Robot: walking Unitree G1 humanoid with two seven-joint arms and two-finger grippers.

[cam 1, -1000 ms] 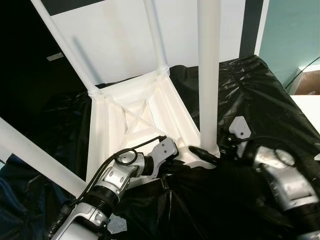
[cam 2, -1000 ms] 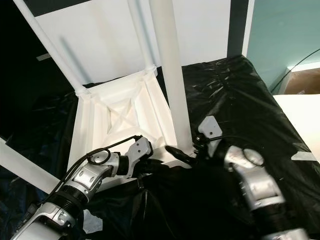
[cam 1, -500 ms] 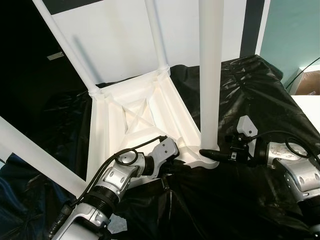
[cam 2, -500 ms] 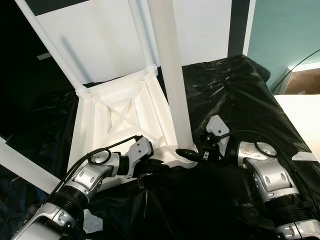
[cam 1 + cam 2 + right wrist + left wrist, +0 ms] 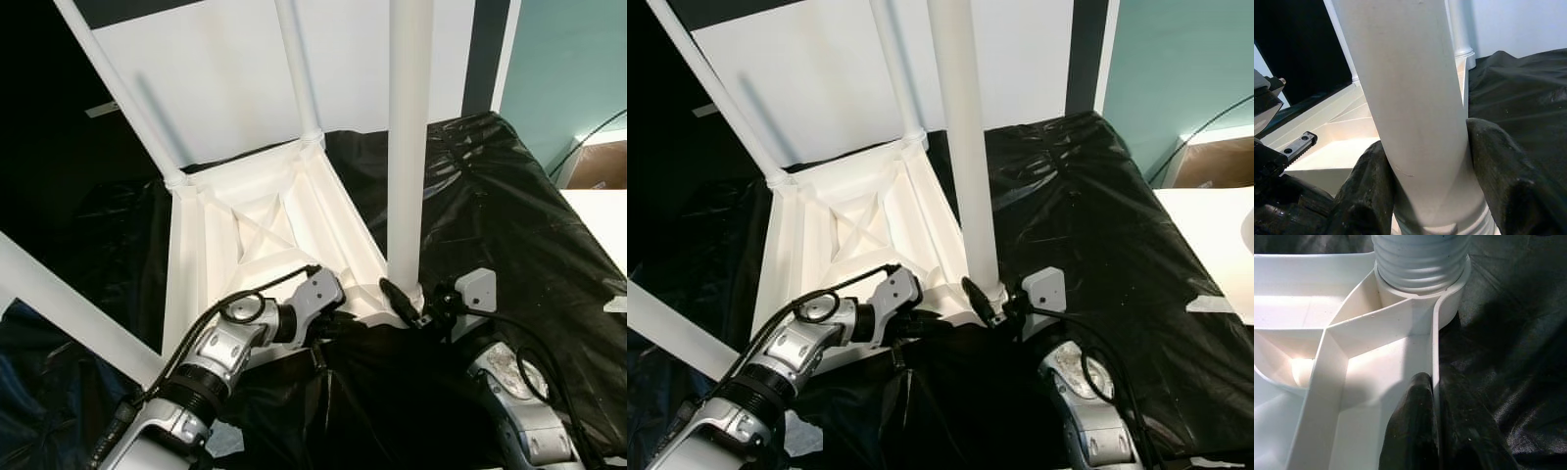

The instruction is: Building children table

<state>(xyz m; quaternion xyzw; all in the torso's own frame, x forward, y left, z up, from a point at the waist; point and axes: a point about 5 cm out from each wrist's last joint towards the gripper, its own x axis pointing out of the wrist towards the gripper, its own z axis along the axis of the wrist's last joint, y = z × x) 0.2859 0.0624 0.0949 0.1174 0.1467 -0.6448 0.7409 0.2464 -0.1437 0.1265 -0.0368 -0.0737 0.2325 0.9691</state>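
Note:
A white children's table [image 5: 265, 225] lies upside down on black plastic sheeting, its legs pointing up. My left gripper [image 5: 1436, 431] is shut on the table's near rim [image 5: 1435, 357], one finger [image 5: 1413, 426] inside it and one outside. Just beyond, the threaded end of the near right leg [image 5: 1420, 259] sits in its corner socket. That thick white leg [image 5: 407, 147] stands upright. My right gripper [image 5: 402, 302] is shut on it low down by the socket, with fingers [image 5: 1369, 191] pressed on both sides of the leg [image 5: 1410, 88].
Three other legs rise from the table: far left [image 5: 122, 93], far right [image 5: 297, 69] and near left [image 5: 69, 308]. Black sheeting [image 5: 509, 196] covers the surface around. A white board [image 5: 225, 69] stands behind, and a cardboard box [image 5: 598, 166] sits at the far right.
My right arm has swung around the near right leg, from its right side to the near side, with the gripper staying at the leg's base. The left gripper has held still.

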